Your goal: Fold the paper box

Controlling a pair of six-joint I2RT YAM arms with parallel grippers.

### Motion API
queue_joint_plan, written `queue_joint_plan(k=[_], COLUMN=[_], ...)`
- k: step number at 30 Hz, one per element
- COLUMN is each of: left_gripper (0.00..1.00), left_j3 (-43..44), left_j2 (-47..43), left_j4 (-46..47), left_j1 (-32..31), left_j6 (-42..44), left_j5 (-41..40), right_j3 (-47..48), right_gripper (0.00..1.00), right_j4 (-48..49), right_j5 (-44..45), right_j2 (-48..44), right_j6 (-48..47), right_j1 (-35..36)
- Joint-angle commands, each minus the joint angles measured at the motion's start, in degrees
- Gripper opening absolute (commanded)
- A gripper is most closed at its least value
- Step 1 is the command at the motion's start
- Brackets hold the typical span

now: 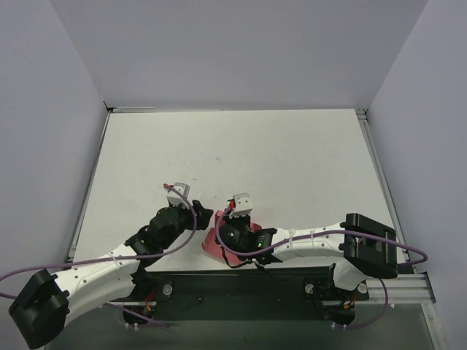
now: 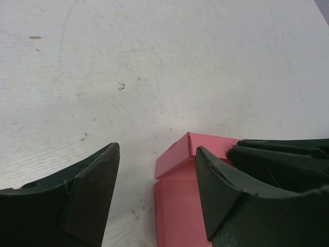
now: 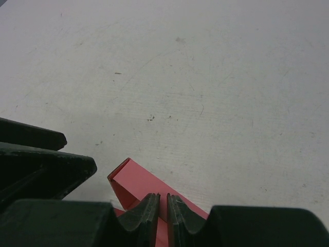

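**Right gripper pinches the pink card, left gripper spread beside it**

The right gripper [image 3: 160,210] has its two fingers [image 3: 146,208] pressed almost together. A thin upright strip of the paper box [image 3: 138,181] is caught in the narrow slit between them. Pink card shows both in the slit and just beyond the tips, where a creased edge runs up to a corner.

The left gripper [image 2: 157,198] is spread wide. One of its fingers [image 2: 87,195] stands over bare table, and the other overlaps the edge of the paper box [image 2: 177,211] in its wrist view. Whether that finger touches the card cannot be told. A short flap [image 2: 175,153] at the box's far end is tilted up from the flat panel. The dark fingers of the right gripper [image 2: 280,159] come in just beside it.

From above, the two grippers [image 1: 202,217] [image 1: 225,235] meet close together near the table's front edge. The paper box [image 1: 209,246] lies partly hidden under the right one. The white table [image 1: 241,153] is lightly scuffed and speckled. Purple cables [image 1: 410,251] loop along both arms.
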Motion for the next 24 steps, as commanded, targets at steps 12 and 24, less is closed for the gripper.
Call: queue_joint_plan(k=[12, 24], left_gripper=[0.71, 0.67], left_j3=[4.52, 4.96], left_j2=[11.0, 14.7], left_j4=[8.37, 12.77], left_j1=[3.39, 5.5], left_j6=[-4.5, -5.11], left_j5=[13.96, 15.81], right_j3=[0.18, 0.27], right_gripper=[0.15, 0.15], right_j4=[-4.81, -4.64], right_j5=[-1.9, -2.07], right_j2=[1.93, 2.11], right_j6=[0.22, -0.13], right_j1=[0.41, 0.41])
